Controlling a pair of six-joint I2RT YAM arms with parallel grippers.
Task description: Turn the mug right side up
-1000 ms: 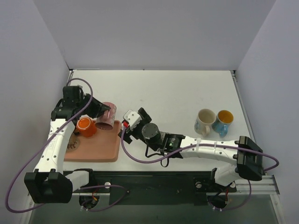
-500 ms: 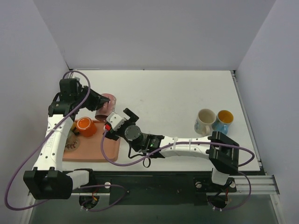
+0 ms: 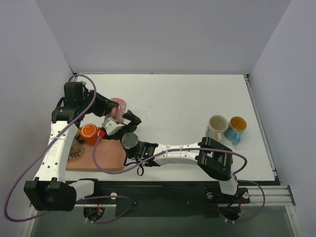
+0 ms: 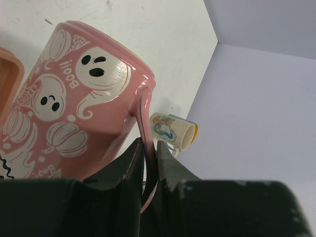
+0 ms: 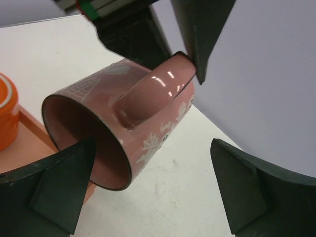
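The pink ghost-print mug (image 3: 118, 107) hangs tilted on its side above the table, just behind the tray. My left gripper (image 3: 109, 109) is shut on its handle; in the left wrist view the fingers (image 4: 149, 148) pinch the thin handle beside the mug body (image 4: 74, 108). My right gripper (image 3: 124, 119) is open right in front of the mug. In the right wrist view the mug (image 5: 123, 118) shows its open mouth toward the camera, between the spread fingers of my right gripper (image 5: 153, 148), which do not touch it.
An orange mug (image 3: 89, 133) stands on the brown tray (image 3: 108, 158) at the left; it also shows in the right wrist view (image 5: 5, 113). A cream mug (image 3: 216, 128) and a blue-and-yellow mug (image 3: 236, 127) stand together at the right.
My right arm has swung left and forward until its open gripper reached the pink mug. My left gripper has raised the mug slightly and moved it back off the tray.
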